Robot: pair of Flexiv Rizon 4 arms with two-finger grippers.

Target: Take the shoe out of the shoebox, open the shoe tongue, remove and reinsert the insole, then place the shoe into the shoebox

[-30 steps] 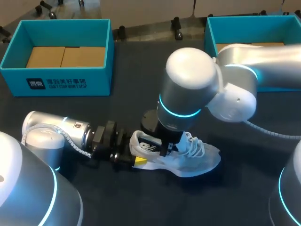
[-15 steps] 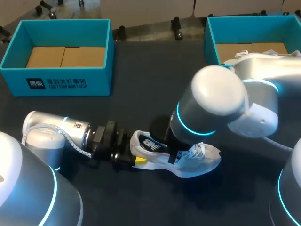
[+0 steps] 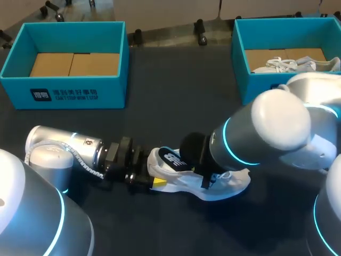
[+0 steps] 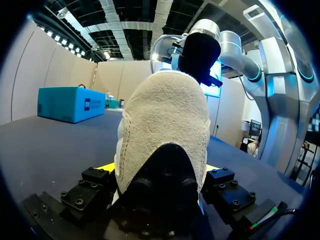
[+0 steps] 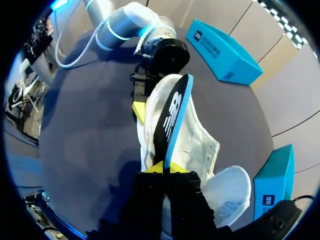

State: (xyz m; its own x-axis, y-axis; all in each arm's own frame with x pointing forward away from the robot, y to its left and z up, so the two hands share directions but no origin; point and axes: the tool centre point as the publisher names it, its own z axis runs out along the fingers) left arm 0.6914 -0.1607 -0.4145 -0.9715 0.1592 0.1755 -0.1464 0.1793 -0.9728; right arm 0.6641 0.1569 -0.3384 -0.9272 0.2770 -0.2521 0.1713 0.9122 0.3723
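A white shoe (image 3: 229, 181) stands on its sole on the dark table (image 3: 160, 101), toe to the right. My left gripper (image 3: 154, 174) holds its heel, one finger on each side; in the left wrist view the heel (image 4: 165, 120) fills the gap between the fingers. My right gripper (image 3: 205, 178) is over the shoe's opening, shut on a black insole with a blue edge (image 3: 173, 158). In the right wrist view the insole (image 5: 172, 115) stands on edge ahead of the right gripper (image 5: 170, 169), its far end up out of the shoe (image 5: 197, 147). My left gripper (image 5: 142, 97) shows beyond it.
A teal shoebox (image 3: 64, 90) with a cardboard floor stands at the back left. A second teal shoebox (image 3: 242, 64) at the back right holds another white shoe (image 3: 287, 65). My right arm's bulky wrist hangs over the shoe's right half.
My right arm has swung right and up, and the insole's end has come up out of the shoe. The left arm and the shoe have stayed put.
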